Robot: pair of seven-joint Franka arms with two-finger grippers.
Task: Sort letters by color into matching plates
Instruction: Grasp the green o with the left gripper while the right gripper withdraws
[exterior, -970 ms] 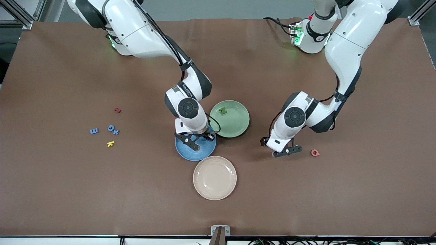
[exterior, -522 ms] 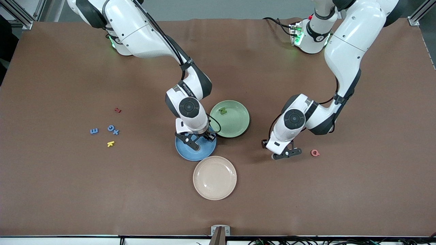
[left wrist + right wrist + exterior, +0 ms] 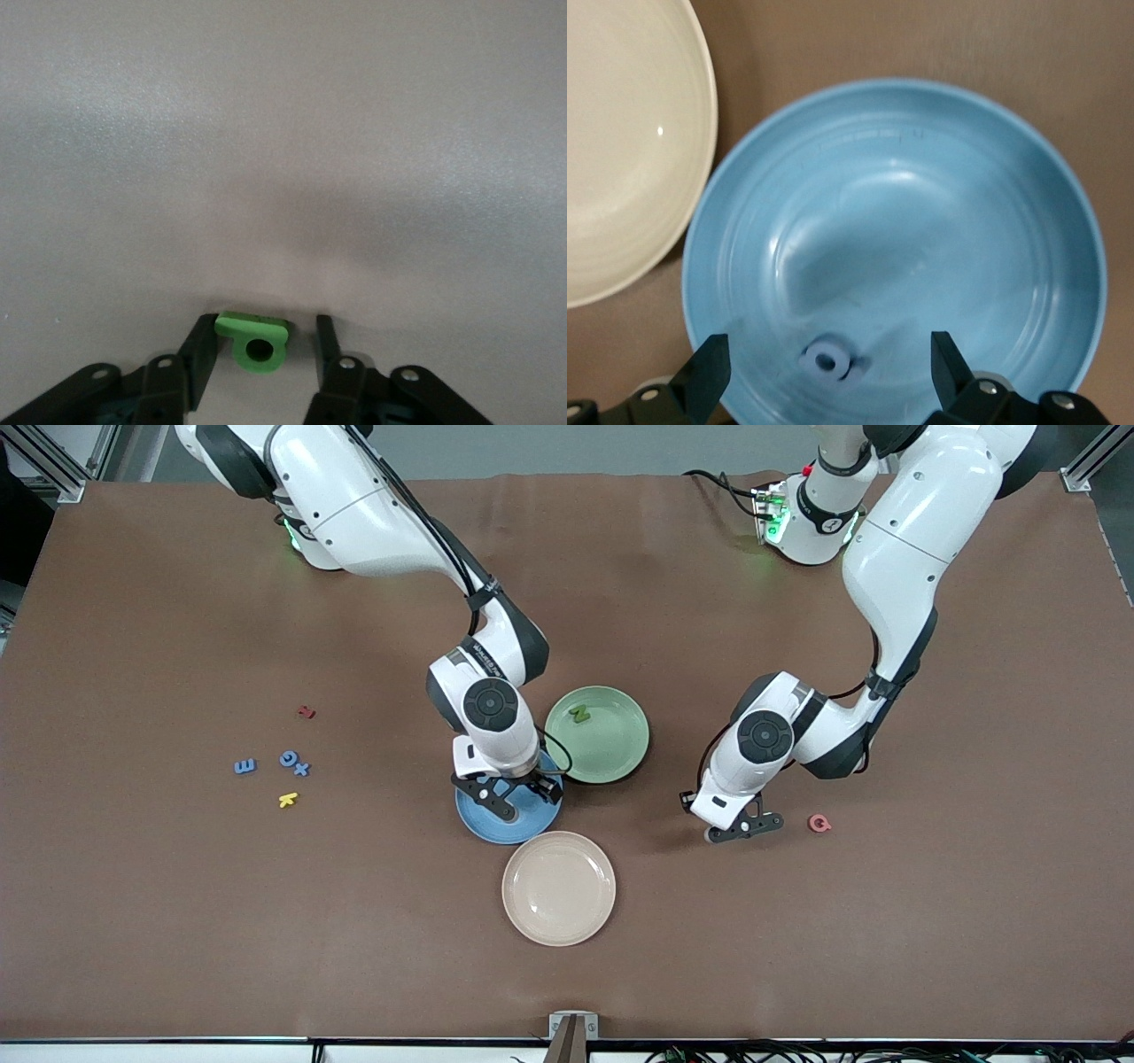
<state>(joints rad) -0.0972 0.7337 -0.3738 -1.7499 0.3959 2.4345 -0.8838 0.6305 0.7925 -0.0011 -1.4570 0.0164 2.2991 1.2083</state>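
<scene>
Front view: one green letter [image 3: 579, 714] is lying in the green plate [image 3: 611, 757]; three blue letters [image 3: 245, 766] are waiting on the tabletop [image 3: 177, 921].

Left wrist view: the left pincer [image 3: 259, 347] is flanking, nearly pinching, a second green letter [image 3: 254, 339].

Right wrist view: the right pincer [image 3: 829, 365] is hanging spread over the blue plate [image 3: 992, 221], a blue letter [image 3: 829, 359] lying inside.

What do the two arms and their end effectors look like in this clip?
Both arms have glossy white shells with dark grey joint bands and round dark caps at the wrists. A black cable runs along each forearm, and green lights glow at both bases. The left end effector and right end effector have slim black fingers on pale mounts.
</scene>
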